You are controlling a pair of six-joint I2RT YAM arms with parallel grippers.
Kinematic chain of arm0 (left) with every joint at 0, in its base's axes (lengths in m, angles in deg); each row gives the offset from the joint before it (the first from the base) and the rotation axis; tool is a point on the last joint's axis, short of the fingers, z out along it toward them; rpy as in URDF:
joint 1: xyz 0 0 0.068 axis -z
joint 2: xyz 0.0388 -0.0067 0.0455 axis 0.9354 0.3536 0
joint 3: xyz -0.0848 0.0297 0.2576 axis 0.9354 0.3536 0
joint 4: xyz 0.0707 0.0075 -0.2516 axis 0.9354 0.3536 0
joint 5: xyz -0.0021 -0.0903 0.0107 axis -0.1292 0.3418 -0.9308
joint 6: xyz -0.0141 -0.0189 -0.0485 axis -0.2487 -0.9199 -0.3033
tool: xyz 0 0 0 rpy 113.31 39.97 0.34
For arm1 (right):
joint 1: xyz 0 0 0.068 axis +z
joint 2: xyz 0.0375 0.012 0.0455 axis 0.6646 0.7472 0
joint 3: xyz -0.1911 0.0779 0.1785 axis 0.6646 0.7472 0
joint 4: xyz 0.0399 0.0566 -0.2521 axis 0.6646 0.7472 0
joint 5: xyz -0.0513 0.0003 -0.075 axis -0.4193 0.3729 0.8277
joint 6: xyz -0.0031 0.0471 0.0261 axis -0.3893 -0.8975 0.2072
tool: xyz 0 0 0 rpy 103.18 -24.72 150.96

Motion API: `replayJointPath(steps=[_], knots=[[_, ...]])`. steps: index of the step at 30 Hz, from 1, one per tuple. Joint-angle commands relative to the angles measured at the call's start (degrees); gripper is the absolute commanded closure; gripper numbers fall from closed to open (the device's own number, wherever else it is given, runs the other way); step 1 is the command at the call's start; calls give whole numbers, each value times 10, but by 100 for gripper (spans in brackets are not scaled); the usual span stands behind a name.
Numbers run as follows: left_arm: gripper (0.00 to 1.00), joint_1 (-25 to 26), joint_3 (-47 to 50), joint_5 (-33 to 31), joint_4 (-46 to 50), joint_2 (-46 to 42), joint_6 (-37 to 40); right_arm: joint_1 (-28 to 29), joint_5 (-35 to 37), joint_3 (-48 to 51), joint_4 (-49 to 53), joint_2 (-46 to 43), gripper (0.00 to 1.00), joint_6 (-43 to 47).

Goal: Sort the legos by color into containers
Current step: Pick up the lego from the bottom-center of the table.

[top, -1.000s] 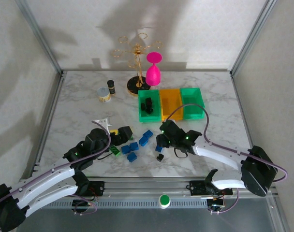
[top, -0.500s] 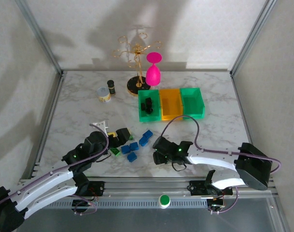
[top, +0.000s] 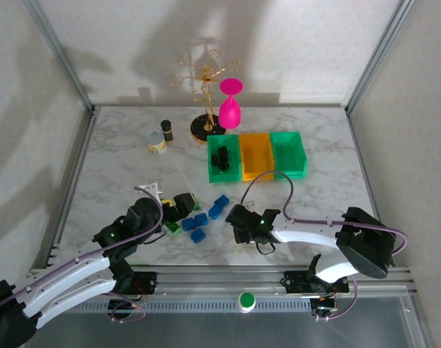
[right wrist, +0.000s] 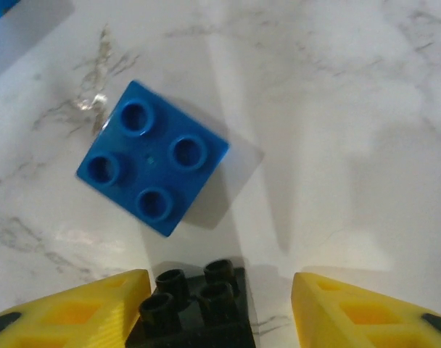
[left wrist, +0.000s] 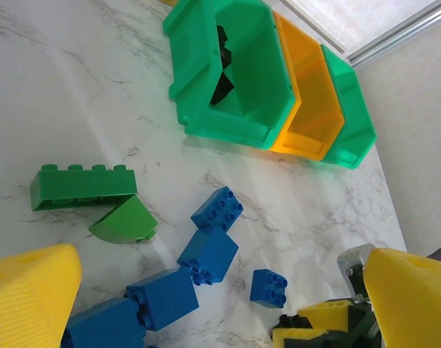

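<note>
A: Status?
B: My right gripper (right wrist: 217, 290) half open, straddling small black plastic brick (right wrist: 195, 304), unclamped, near marble table's (right wrist: 336, 109) near edge.
A: Risk?
B: Off-centre closing could shove it against square blue plastic brick (right wrist: 154, 156) just beside.

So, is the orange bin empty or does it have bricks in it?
Empty: from above, the orange bin shows only bare floor. The black bricks sit in the green bin left of it.

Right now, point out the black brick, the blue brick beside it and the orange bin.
black brick (right wrist: 196, 308), right wrist view, studded top.
blue brick (right wrist: 153, 157), right wrist view, top centre.
orange bin (left wrist: 309, 101), left wrist view, bare inside.
</note>
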Motion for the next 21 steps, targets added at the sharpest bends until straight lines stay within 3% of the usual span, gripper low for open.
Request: replayJointPath(steps=[1, 21], knots=[[0, 5, 1, -16, 9, -2, 4, -14, 19, -7, 27, -7, 48, 7], [0, 5, 3, -23, 16, -17, 5, -14, 15, -31, 52, -35, 69, 4]])
